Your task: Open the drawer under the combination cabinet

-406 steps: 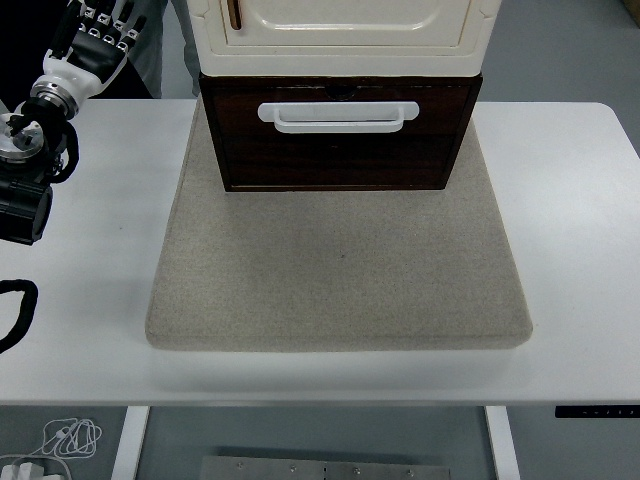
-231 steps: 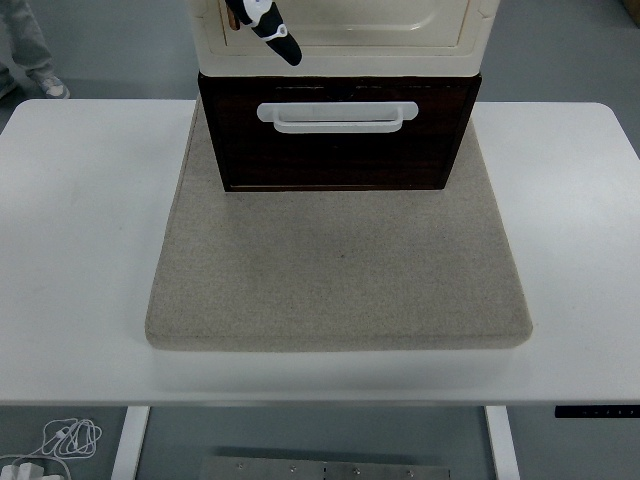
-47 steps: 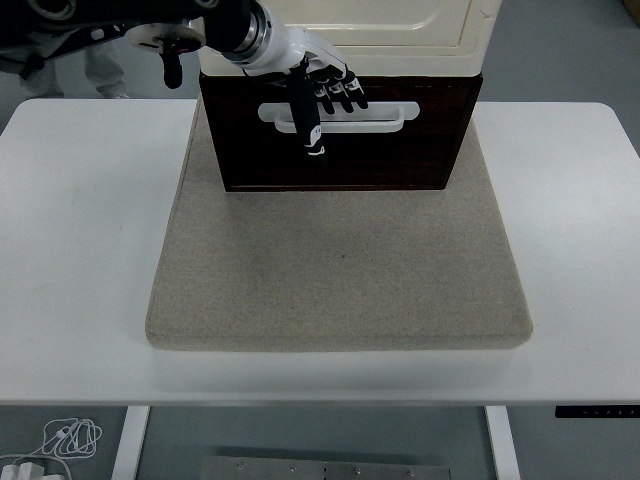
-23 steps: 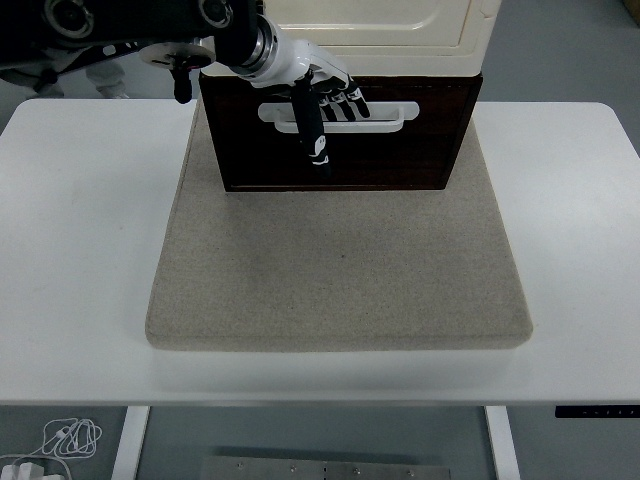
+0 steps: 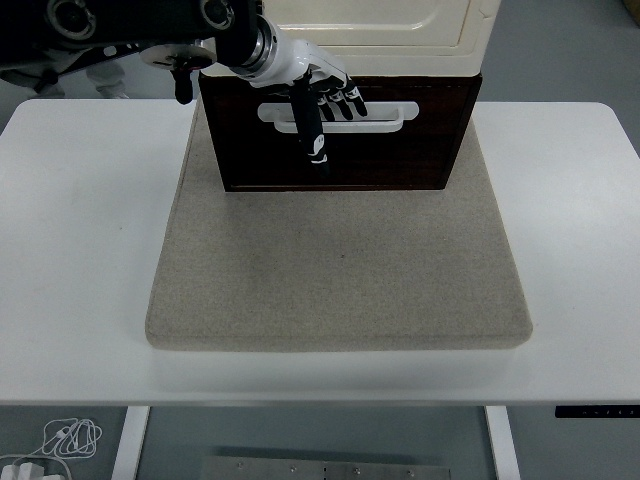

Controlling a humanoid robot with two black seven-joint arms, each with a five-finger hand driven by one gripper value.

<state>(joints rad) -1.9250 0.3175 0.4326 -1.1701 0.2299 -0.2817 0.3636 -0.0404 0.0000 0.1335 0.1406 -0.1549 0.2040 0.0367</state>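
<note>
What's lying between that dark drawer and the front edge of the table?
In the head view, only the beige felt mat and, past its near edge, a strip of bare white table lie between the dark drawer and the front edge.

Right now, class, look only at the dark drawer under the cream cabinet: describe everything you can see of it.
The drawer is a dark brown box with a wood-like front, sitting shut beneath the cream cabinet on a beige mat. A white bar handle runs across its upper front. The left robot hand lies over the handle's left part, fingers curled at the bar and one digit pointing down the front.
</note>
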